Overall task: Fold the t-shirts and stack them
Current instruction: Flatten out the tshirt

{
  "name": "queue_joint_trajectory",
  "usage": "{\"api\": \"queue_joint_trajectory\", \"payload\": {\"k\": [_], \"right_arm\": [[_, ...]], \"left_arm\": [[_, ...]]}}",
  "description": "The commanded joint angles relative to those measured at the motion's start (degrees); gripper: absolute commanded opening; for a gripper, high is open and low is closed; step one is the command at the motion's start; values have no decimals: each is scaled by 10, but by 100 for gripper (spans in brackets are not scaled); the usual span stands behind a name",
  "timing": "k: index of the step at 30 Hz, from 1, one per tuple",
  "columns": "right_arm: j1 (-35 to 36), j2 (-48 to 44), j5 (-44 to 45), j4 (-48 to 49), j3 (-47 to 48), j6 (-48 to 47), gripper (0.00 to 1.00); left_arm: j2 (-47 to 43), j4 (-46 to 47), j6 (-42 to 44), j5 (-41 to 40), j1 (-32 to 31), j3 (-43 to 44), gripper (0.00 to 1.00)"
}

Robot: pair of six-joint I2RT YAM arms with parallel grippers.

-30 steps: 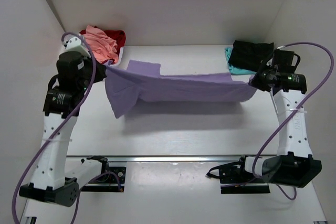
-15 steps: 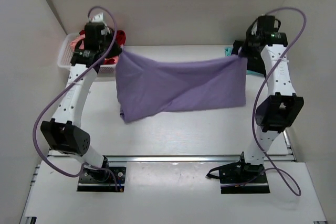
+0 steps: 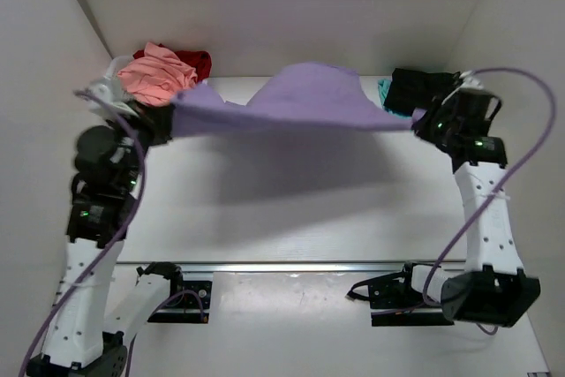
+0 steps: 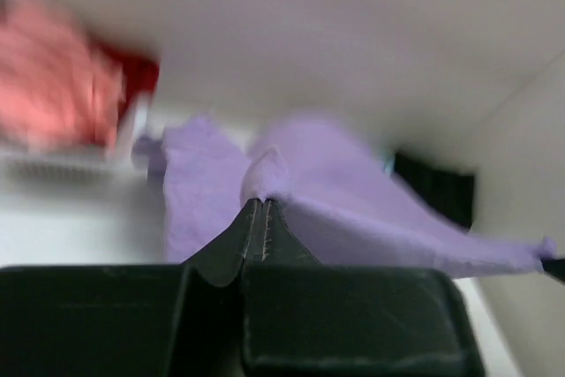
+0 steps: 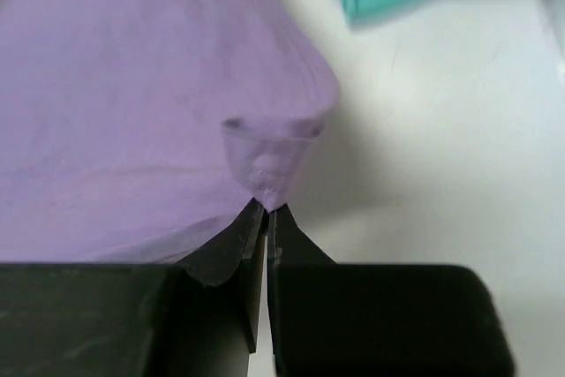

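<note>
The lavender-purple t-shirt (image 3: pixel 300 99) is stretched in the air between my two grippers, billowing up toward the back wall. My left gripper (image 3: pixel 166 116) is shut on its left corner; in the left wrist view (image 4: pixel 262 200) the jaws pinch the cloth (image 4: pixel 353 192). My right gripper (image 3: pixel 422 123) is shut on its right corner; in the right wrist view (image 5: pixel 267 207) the cloth (image 5: pixel 132 103) bunches at the tips. The salmon-pink (image 3: pixel 157 75) and red (image 3: pixel 196 61) shirts lie at back left. The black (image 3: pixel 422 88) and teal (image 3: pixel 387 93) shirts lie at back right.
The white mesh basket (image 3: pixel 108 86) under the pink and red shirts is mostly hidden by my left arm. White walls close in the table on the left, back and right. A metal rail (image 3: pixel 291 264) runs along the near edge.
Both arms are still in the raised spread. The shirt, which hung down like a curtain, now flies up flat and billows toward the back.
</note>
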Motion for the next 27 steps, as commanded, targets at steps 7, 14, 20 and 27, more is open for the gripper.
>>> {"api": "queue_joint_trajectory", "payload": {"k": [7, 14, 20, 27], "right_arm": [[-15, -20, -92, 12, -285, 40, 0], [-23, -35, -87, -27, -365, 58, 1], [-33, -10, -39, -79, -379, 58, 0], [-58, 2, -16, -80, -377, 57, 0]], "left_arm": [[-87, -112, -86, 93, 13, -331, 0], [-135, -182, -99, 117, 14, -399, 0], [-112, -154, -105, 129, 13, -419, 0], [-49, -102, -77, 107, 34, -392, 0]]}}
